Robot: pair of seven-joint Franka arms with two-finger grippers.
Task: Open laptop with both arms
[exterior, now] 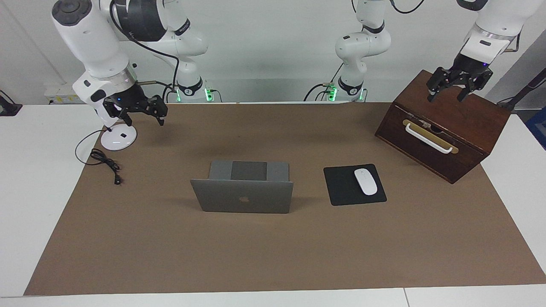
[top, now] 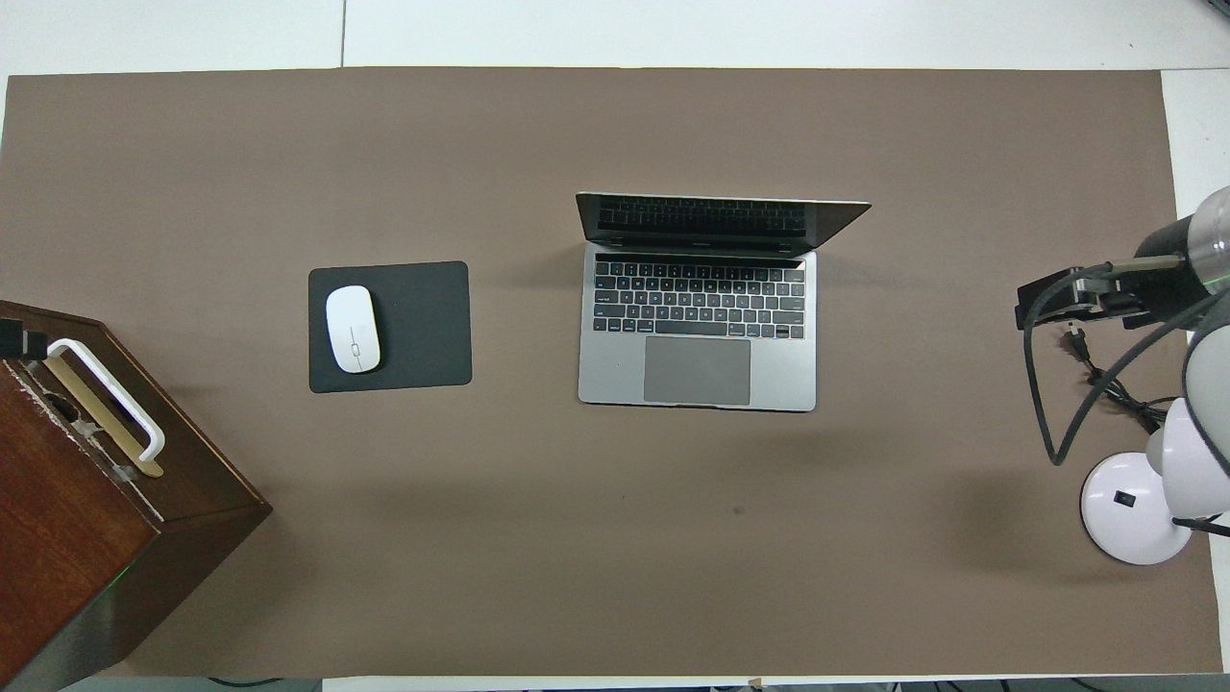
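The silver-grey laptop (exterior: 243, 197) stands open in the middle of the brown mat, with its lid upright and the apple logo facing away from the robots. In the overhead view its keyboard deck (top: 697, 336) and grey trackpad show. My right gripper (exterior: 145, 120) hangs open and empty in the air over the mat's corner at the right arm's end, well clear of the laptop; it also shows in the overhead view (top: 1043, 306). My left gripper (exterior: 445, 98) is open and empty over the top of the wooden box.
A dark wooden box (exterior: 443, 123) with a white handle stands at the left arm's end. A black mouse pad (exterior: 341, 187) with a white mouse (exterior: 365, 182) lies beside the laptop. A white round base (exterior: 118, 137) and black cable (exterior: 104, 160) lie under the right gripper.
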